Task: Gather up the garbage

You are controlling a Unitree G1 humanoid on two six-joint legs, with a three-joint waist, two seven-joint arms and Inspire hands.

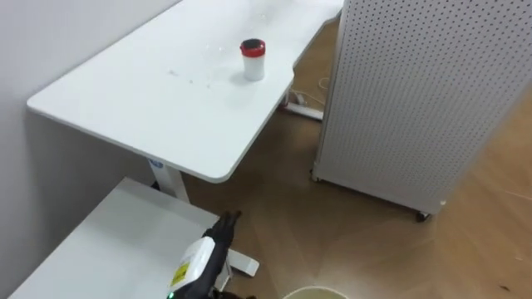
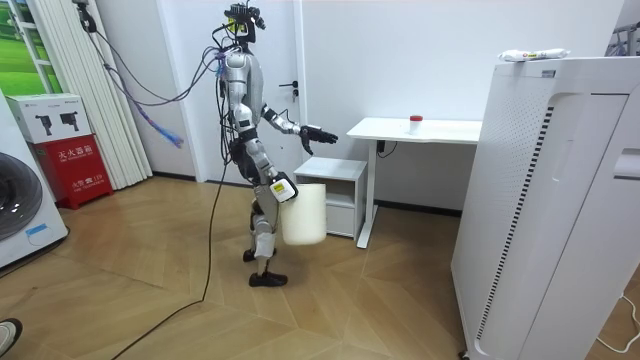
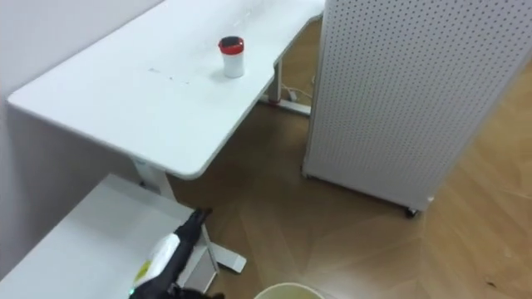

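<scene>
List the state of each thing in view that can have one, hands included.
cup: standing upright on the desk, untouched.
bin: off the floor, hanging upright from the right hand.
left hand: open, stretched out toward the desk, holding nothing.
right hand: shut on the bin's top, down at the robot's side.

- Torso and upper arms silver-grey, with dark joints between the segments.
- Head: a black sensor cluster on top.
- Dark cables run from head and shoulders up and away, one blue strand among them.
- Left hand [image 1: 223, 231] dark and slender; behind it a white casing with yellow label and small green light.
- Feet black.
</scene>
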